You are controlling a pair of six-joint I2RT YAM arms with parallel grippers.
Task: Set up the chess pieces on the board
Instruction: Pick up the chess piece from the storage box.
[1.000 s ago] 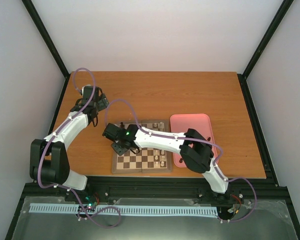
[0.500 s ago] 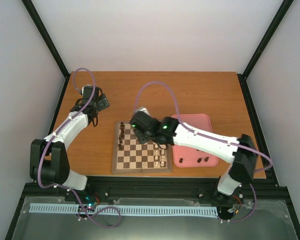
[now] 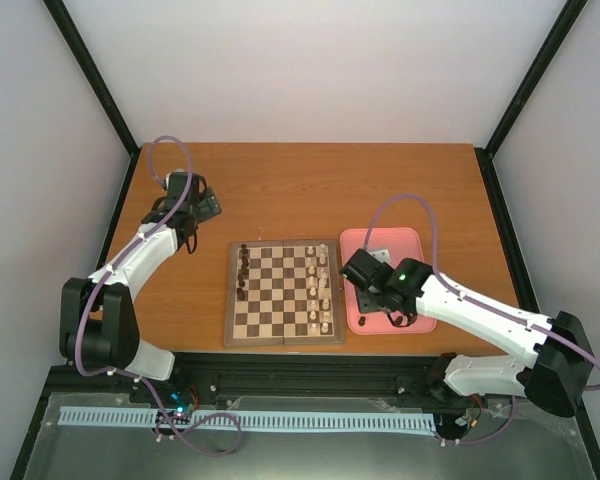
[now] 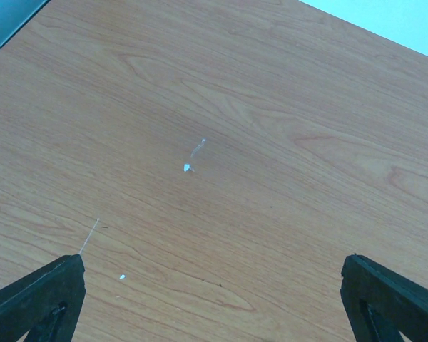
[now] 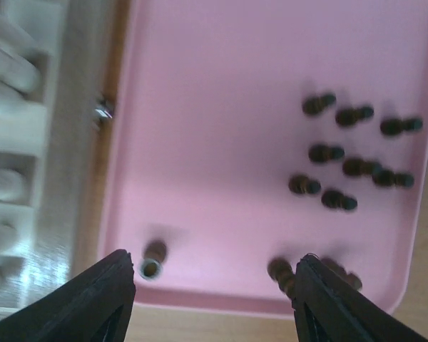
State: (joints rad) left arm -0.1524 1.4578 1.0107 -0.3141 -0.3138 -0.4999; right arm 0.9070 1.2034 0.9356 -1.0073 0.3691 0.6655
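Observation:
The board [image 3: 280, 305] lies at the table's front centre. A few dark chess pieces [image 3: 243, 270] stand along its left edge. Cream-white pieces line its right columns. Several more dark chess pieces [image 5: 342, 165] lie in the pink tray [image 5: 221, 85]. One toppled piece [image 5: 155, 251] is by my right gripper's left finger and another [image 5: 279, 269] by its right finger. My right gripper [image 5: 214, 274] [image 3: 378, 300] hangs open over the tray's near edge, holding nothing. My left gripper [image 4: 212, 285] [image 3: 202, 205] is open over bare wood, far left of the board.
The pink tray [image 3: 395, 243] sits right beside the board's right edge. The white pieces [image 5: 7, 185] show at the left of the right wrist view. Black frame posts and white walls border the wooden table [image 3: 310, 185].
My right arm has swung from the board's left edge across the board to the pink tray. The left arm has not moved.

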